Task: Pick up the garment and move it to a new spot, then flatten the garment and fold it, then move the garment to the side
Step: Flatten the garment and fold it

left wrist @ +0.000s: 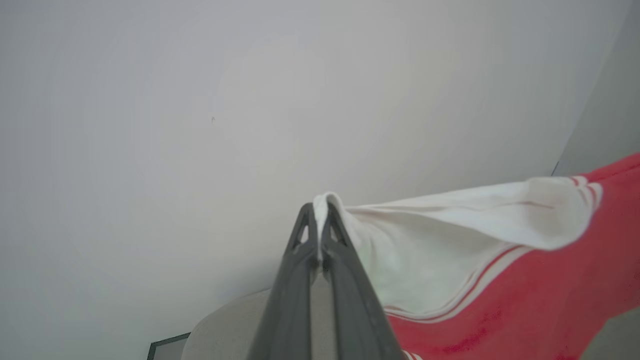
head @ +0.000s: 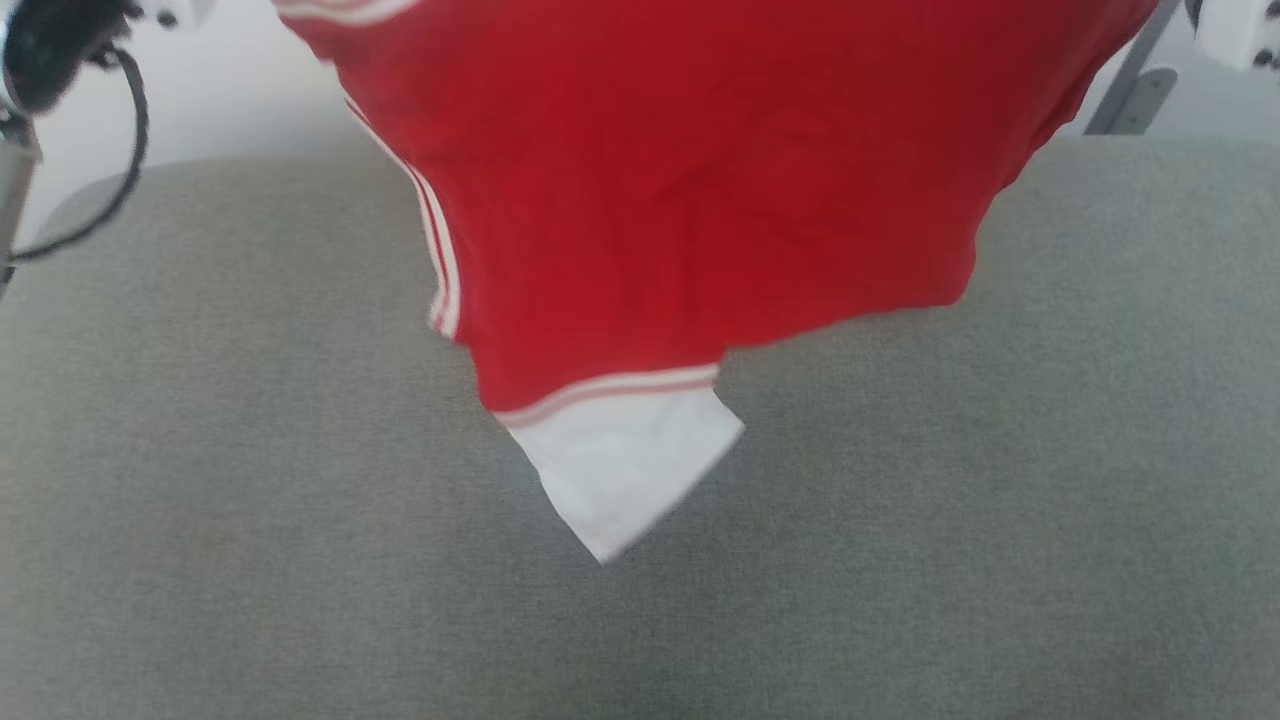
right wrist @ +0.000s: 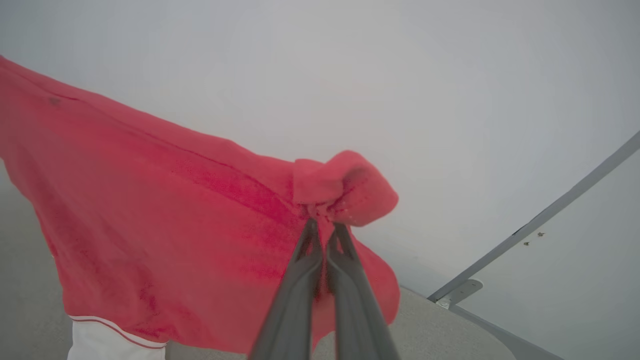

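The garment (head: 700,200) hangs in the air above a grey cushioned surface (head: 200,500), stretched between the two hands, with its long axis running from one hand across to the other. The left hand (left wrist: 320,210) has its fingers pressed together on the folded edge of a white sleeve (left wrist: 450,235). The right hand (right wrist: 322,227) is clamped on a bunched knot of red cloth at the opposite corner. Both grips are equally close to the cloth, so the coming lay-down looks like a job for both arms, lowering straight toward the surface beneath. The red body is soft, matte knit, lightly creased and sagging in the middle. Red-and-white striped trim (head: 440,250) runs down one seam, and a second white sleeve (head: 625,470) dangles lowest as a flat, pointed flap. Whether that flap touches the surface cannot be told
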You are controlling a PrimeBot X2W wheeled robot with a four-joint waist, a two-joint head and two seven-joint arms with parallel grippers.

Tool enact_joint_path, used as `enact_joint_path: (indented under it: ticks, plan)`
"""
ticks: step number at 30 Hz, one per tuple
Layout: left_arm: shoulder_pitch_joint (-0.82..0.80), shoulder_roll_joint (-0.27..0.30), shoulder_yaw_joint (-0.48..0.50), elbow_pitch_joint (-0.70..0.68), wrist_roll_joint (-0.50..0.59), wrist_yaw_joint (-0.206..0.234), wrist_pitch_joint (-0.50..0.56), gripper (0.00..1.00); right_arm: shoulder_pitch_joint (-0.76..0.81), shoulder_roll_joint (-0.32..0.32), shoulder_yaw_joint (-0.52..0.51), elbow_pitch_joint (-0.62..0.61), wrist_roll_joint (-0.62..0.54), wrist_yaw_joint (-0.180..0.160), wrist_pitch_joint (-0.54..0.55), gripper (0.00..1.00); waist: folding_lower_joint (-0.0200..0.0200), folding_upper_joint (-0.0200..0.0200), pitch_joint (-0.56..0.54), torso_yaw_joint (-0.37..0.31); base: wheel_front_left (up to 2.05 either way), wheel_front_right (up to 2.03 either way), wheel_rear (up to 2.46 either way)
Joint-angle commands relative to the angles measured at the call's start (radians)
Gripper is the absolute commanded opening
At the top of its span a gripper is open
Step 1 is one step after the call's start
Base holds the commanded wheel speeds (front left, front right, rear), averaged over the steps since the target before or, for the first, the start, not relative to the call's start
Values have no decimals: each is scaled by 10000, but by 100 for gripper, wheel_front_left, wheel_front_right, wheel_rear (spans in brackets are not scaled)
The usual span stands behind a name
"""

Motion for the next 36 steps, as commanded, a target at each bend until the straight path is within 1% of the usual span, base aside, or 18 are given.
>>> enact_joint_path:
  ticks: [1, 6, 11, 14, 15, 20, 21, 23, 24, 26, 30, 33, 36]
  plan:
    - [-388, -81, 60, 280, 227, 2, -392, 0, -186, 170, -129, 188, -178, -14, -212, 0, -1, 0, 203, -128, 0, 0, 0]
    - [-1332, -538, 147, 1204, 697, 66, -1781, 0, -765, 629, -313, 999, -721, -14, -1079, 0, -1, 0, 914, -244, 0, 0, 0]
    - [-2538, -1034, 252, 2249, 1168, 166, -3420, 0, -1726, 1151, -195, 2156, -1420, -14, -2497, 0, -1, 0, 1847, -254, 0, 0, 0]
    - [-3333, -1241, 279, 2793, 1625, 285, -4624, 0, -2459, 1396, -104, 2909, -2055, -16, -3748, 0, -1, 0, 2319, -216, 0, 0, 0]
    - [-3333, -1241, 279, 2793, 1625, 285, -4624, 0, -2459, 1396, -104, 2909, -2055, -16, -3748, 0, -1, 0, 2319, -216, 0, 0, 0]
    - [-4591, -1500, 348, 3416, 2223, 438, -6936, 0, -3575, 1805, -81, 4097, -3402, -14, -6348, 0, -1, 0, 2846, -100, 0, 0, 0]
    - [-4766, -1568, 362, 3511, 2296, 430, -7386, 0, -3738, 1866, -106, 4351, -3597, -14, -6727, 0, -1, 0, 2904, -53, 0, 0, 0]
    - [-5001, -1702, 367, 3634, 2368, 267, -7983, 0, -3955, 2024, -34, 4811, -4001, -14, -7308, 0, -1, 0, 2988, 39, 0, 0, 0]
    - [-5013, -1750, 290, 3667, 2456, 131, -8127, 0, -3991, 2115, 11, 5036, -4120, -15, -7465, 0, -1, 0, 3005, 85, 0, 0, 0]
    - [-4754, -1859, 278, 3814, 2404, -102, -8260, 0, -3813, 2301, 158, 5357, -4060, -15, -7448, 0, -1, 0, 2999, 192, 0, 0, 0]
    - [-3904, -1959, 28, 4397, 2346, -645, -8293, 0, -3116, 2366, 668, 5608, -3507, -15, -6917, 0, -1, 0, 2906, 362, 0, 0, 0]
    - [-3095, -2037, -233, 4993, 2083, -1140, -7712, 0, -2387, 2221, 1054, 5475, -2859, -15, -6313, 0, -1, 0, 2770, 505, 0, 0, 0]
    - [-2286, -2170, -288, 5362, 1686, -1445, -7079, 0, -1586, 2033, 1354, 5122, -2086, -15, -5727, 0, -1, 0, 2603, 627, 0, 0, 0]
